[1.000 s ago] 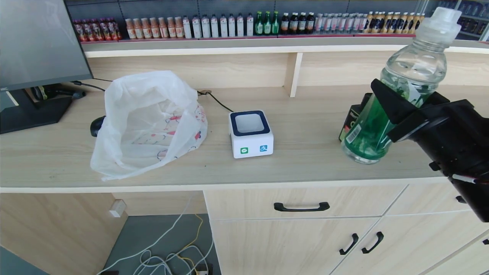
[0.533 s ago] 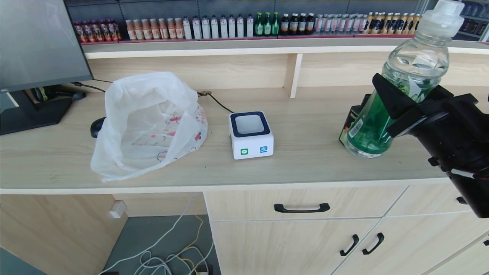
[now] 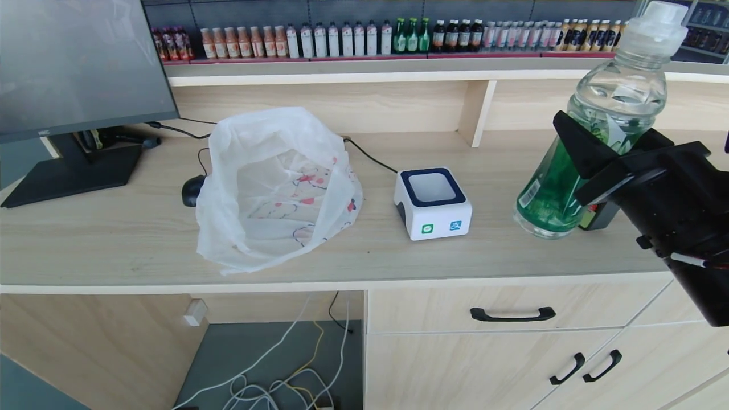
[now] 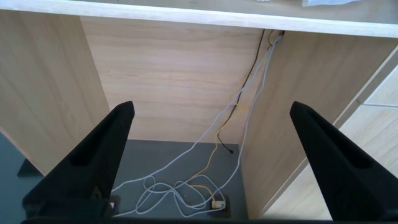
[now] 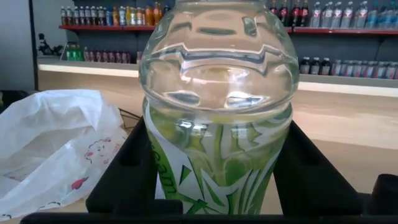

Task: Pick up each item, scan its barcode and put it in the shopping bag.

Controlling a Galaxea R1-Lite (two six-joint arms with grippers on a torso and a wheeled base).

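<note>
One bottle; head view reveals barcode.

The bottle is clear with a green label, the bag white with red prints, the scanner white, navy-rimmed.

The bottle is clear, glossy plastic with a smooth moulded surface, a green printed film label and a ribbed, translucent white plastic cap. The shopping bag is thin, translucent white plastic film, crinkled and faintly shiny. The scanner has a smooth white plastic housing with a dark blue rim, the counter shows a matt, light wood-grain finish, and the right gripper and left gripper look like matt black plastic.
</note>
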